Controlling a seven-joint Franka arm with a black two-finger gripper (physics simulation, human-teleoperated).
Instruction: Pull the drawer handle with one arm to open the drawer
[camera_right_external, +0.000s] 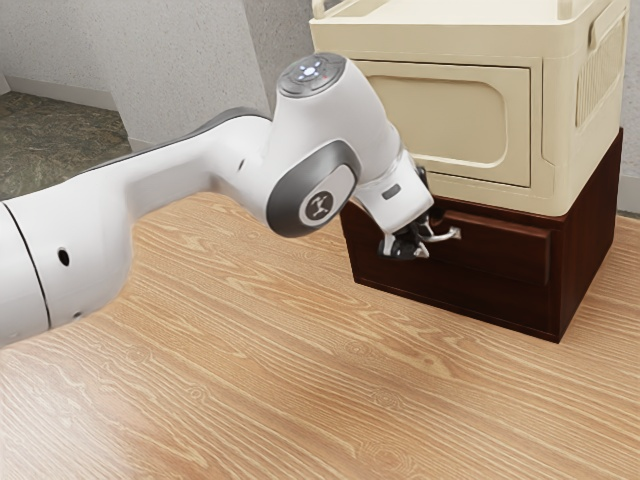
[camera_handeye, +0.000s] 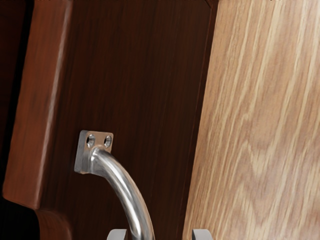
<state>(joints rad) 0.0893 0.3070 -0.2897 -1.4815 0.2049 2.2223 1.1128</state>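
Beneath the cream plastic storage box (camera_right_external: 445, 110), on the pale wood-grained desk (camera_right_external: 300, 380), sat the dark reddish-brown wooden cabinet (camera_right_external: 590, 240), its matching panelled drawer (camera_right_external: 505, 250) looking shut or very nearly so. The black two-finger tool (camera_right_external: 405, 248) was at the curved silver metal handle (camera_handeye: 127, 192) on the drawer's front, its fingers (camera_handeye: 202, 234) spread to either side, one close by and the other across a gap. Reaching seemed done; gripping and pulling the drawer outward were apparently left
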